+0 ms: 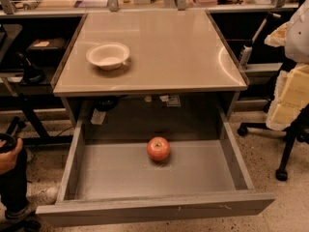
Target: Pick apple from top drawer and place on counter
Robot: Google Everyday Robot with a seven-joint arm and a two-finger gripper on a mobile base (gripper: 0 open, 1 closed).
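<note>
The apple [158,149] is small, round and red-orange. It sits on the floor of the open top drawer [149,210], near the middle and toward the back. The drawer is pulled fully out below the counter [178,47], a glossy beige-grey tabletop. My gripper is in view at the right edge. The white rounded shape [298,30] at the right edge is part of my arm.
A white bowl [108,55] stands on the counter's left side. A chair with wheeled legs stands right of the drawer. A person's hand [8,156] holding a black object is at the lower left. Shelves with clutter run along the back.
</note>
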